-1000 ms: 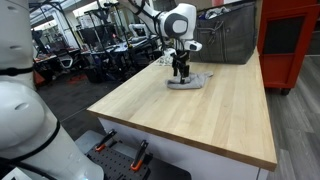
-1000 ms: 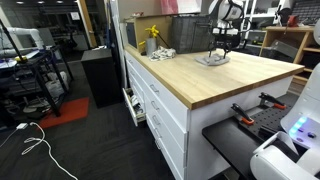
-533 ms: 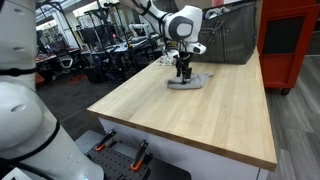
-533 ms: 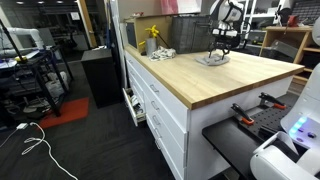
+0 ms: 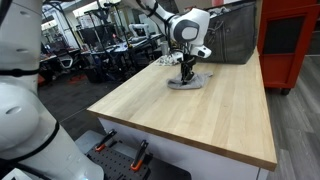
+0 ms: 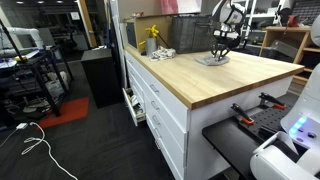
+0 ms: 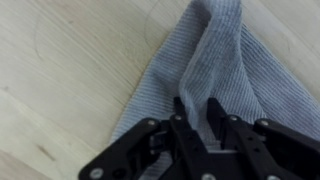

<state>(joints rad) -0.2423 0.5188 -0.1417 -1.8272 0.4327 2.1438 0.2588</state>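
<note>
A grey cloth (image 7: 215, 55) lies crumpled on the light wooden tabletop (image 5: 200, 115), far side, seen in both exterior views (image 6: 212, 61). My gripper (image 7: 197, 108) points down onto it. In the wrist view the two black fingers (image 7: 180, 112) stand close together with a raised fold of the cloth pinched between them. The fold runs up from the fingers as a ridge, and the cloth spreads flat on both sides. In an exterior view the gripper (image 5: 187, 71) touches the cloth (image 5: 186, 82) from above, the wrist tilted a little.
A grey fabric bin (image 5: 228, 35) stands behind the cloth and a red cabinet (image 5: 290, 40) at the table's far corner. A yellow object (image 6: 152, 35) sits near the back edge. Drawers (image 6: 160, 105) front the table; black clamps (image 5: 120, 150) lie below it.
The jaws have drawn together on a fold of the grey cloth. The wrist has shifted slightly to the right and tilted. The cloth stays on the table.
</note>
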